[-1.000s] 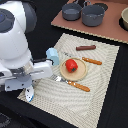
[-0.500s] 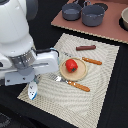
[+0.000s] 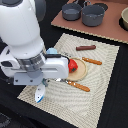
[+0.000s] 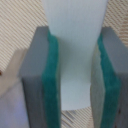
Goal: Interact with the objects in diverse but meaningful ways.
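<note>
Two green-padded fingers [image 4: 50, 82] clamp the white-and-blue object [image 4: 76, 55] between them, pads touching its sides in the wrist view. In the exterior view the arm's white body fills the upper left and hides most of the cup; only a light blue sliver [image 3: 51, 51] shows at frame centre-left, over the striped mat [image 3: 105, 85]. Red tomato [image 3: 73, 65] sits on the round wooden plate [image 3: 81, 71] at centre, just beside the arm. Brown sausage [image 3: 86, 48] lies above the plate. White-and-blue object [image 3: 39, 93] at lower left in the gripper. Grey saucepan [image 3: 93, 15] at top on the brown board [image 3: 107, 31].
</note>
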Robot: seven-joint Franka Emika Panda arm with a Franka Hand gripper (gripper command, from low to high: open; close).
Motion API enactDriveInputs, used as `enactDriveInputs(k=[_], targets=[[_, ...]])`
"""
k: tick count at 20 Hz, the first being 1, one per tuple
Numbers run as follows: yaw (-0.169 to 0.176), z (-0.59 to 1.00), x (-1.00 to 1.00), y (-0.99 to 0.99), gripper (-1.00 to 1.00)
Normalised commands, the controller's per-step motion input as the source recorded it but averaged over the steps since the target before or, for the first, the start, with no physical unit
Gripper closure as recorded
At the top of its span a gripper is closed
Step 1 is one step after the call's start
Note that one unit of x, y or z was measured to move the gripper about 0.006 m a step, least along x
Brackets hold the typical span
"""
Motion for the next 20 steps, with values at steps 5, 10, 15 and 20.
enactDriveInputs(k=[5,10,15,20], targets=[[0.005,0.10,0.81,-0.07,1.00],[0.126,0.23,0.45,0.00,1.00],[0.126,0.23,0.46,-0.07,1.00],[0.099,0.07,0.51,-0.25,1.00]])
